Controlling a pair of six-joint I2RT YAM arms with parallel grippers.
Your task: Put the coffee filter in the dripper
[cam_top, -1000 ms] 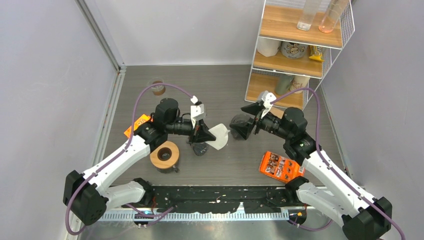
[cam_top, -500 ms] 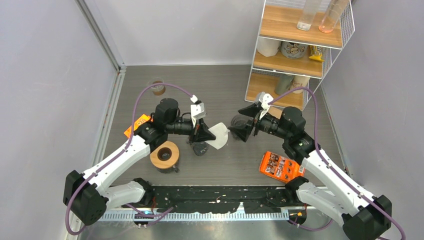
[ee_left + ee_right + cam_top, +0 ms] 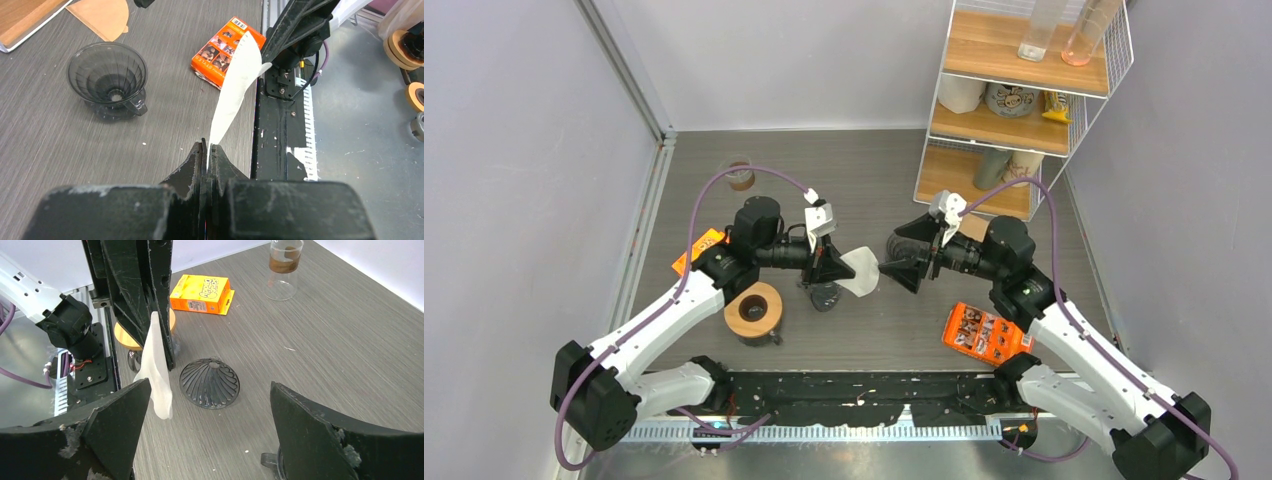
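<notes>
Moved since the earlier frame: right gripper (image 3: 896, 254), shifted slightly frontward and turned a little, its tips now just short of the paper's free edge. Left arm and paper unchanged.

Item 1, left gripper (image 3: 206, 150): fingers clenched flat on one edge of a white paper cone filter (image 3: 237, 80), no gap showing. Paper stands out beyond the tips in mid-air, flat and unopened, curling slightly at its far end.

Item 2, right gripper: fingers released, spread wide, grasping nothing. Paper hangs just ahead of one finger (image 3: 100, 440), not between the two.

Item 3, smoke-grey glass dripper (image 3: 107, 75), with handle: upright on the table, mouth up, below and aside of the left fingertips, close under the right gripper. Nothing in it.

Item 4, dark ribbed cone (image 3: 209, 382): mouth down on the table beneath the left fingers. Whether it is a second dripper, cannot tell.

Item 5, further out: orange snack packet (image 3: 984, 332), wood-collared carafe (image 3: 753, 310), yellow-orange box (image 3: 201, 293).

Handling note (judgement): the step in hand appears to be a second grip on the free edge, to open or pass the filter. Right fingers should centre the paper between them before closing and take the outer edge only. The left pinch should hold until the new grip is sure, because thin paper creases or tears if the two pull apart.
</notes>
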